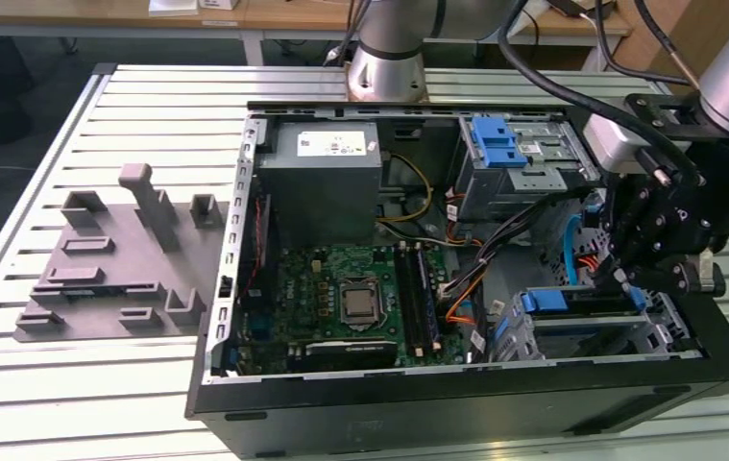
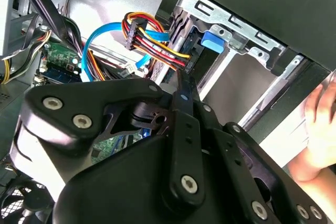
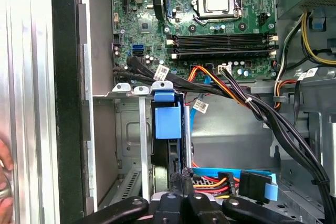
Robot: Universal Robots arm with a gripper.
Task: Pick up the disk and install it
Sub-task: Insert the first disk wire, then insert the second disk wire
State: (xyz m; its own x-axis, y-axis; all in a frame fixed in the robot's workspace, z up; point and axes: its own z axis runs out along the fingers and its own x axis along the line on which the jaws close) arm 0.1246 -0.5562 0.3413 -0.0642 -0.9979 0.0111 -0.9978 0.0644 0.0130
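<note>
The disk [image 1: 556, 301] stands on edge in the lower drive bay of the open computer case, at the exterior view's right. Its blue carrier frame [image 3: 167, 116] shows in both wrist views, with the blue tab [image 2: 212, 41] against the bay's metal rails. My gripper [image 1: 623, 280] hangs just over that bay. Its black fingers come together to a narrow tip [image 2: 181, 85] at the disk's near end [image 3: 182, 174]. Nothing sits between them. I cannot tell whether the tip touches the disk.
Bundled power wires [image 3: 231, 85] and a light blue data cable [image 2: 92, 40] run close beside the bay. A grey drive cage with a blue latch [image 1: 505, 144] and the power supply [image 1: 319, 182] fill the case's far side. A person's hand [image 2: 320, 129] rests outside the case wall.
</note>
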